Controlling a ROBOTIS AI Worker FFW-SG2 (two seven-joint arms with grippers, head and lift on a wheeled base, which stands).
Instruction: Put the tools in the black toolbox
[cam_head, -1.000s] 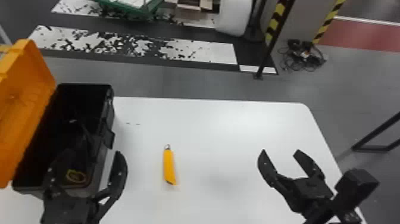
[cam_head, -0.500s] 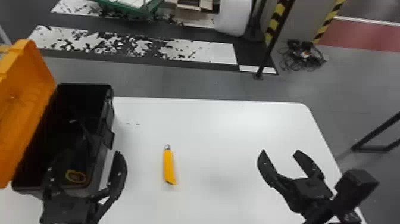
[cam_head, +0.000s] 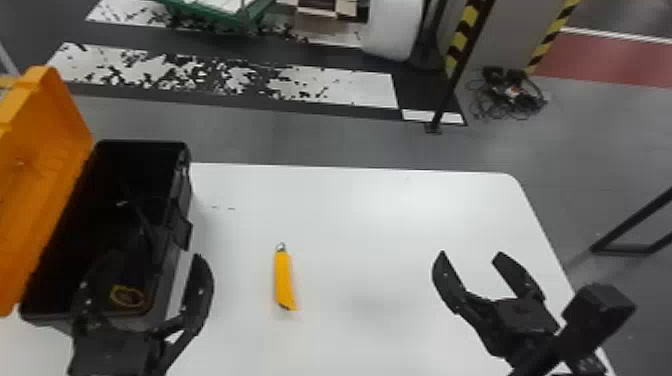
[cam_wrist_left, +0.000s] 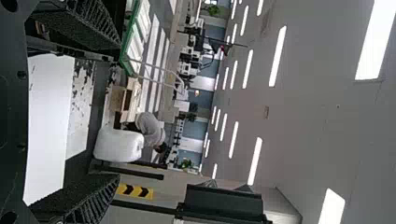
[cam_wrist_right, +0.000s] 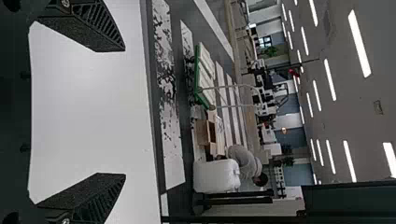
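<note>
Orange lid (cam_head: 40, 165), standing open, at the left edge of the head view; hinged to the black toolbox (cam_head: 172, 240), which occupies the left of the frame on the white surface (cam_head: 375, 215). Within the toolbox: one dark, slender item, type not legible in the shadow; one item with a yellow outline (cam_head: 127, 296), at the compartment's lower end. On the toolbox's right-hand wall: one black latch (cam_head: 183, 231), hanging.

Yellow cutter (cam_head: 284, 280), one, with a small metal ring at its upper end; lies flat on the surface, left of centre in the lower half of the frame, lengthwise up and down, outside the toolbox and well apart from the right hand (cam_head: 471, 256).

Left hand (cam_head: 148, 262), black, lower left of the frame; fingers apart, nothing between them; one finger overlaps the lower end of the toolbox in view, the other appears just beside its right wall. Contact with the box: cannot be told. In the left wrist view the left hand (cam_wrist_left: 116, 112) again presents two ribbed fingers, well parted.

Right hand, black, lower right of the frame, above the surface; fingers apart, empty. The right wrist view gives the right hand (cam_wrist_right: 124, 112) with a wide gap, white surface beyond.

Background, upper part of the frame: green cart (cam_head: 215, 15), white roll (cam_head: 392, 27), tangled cables (cam_head: 510, 95) on grey floor (cam_head: 300, 135).
</note>
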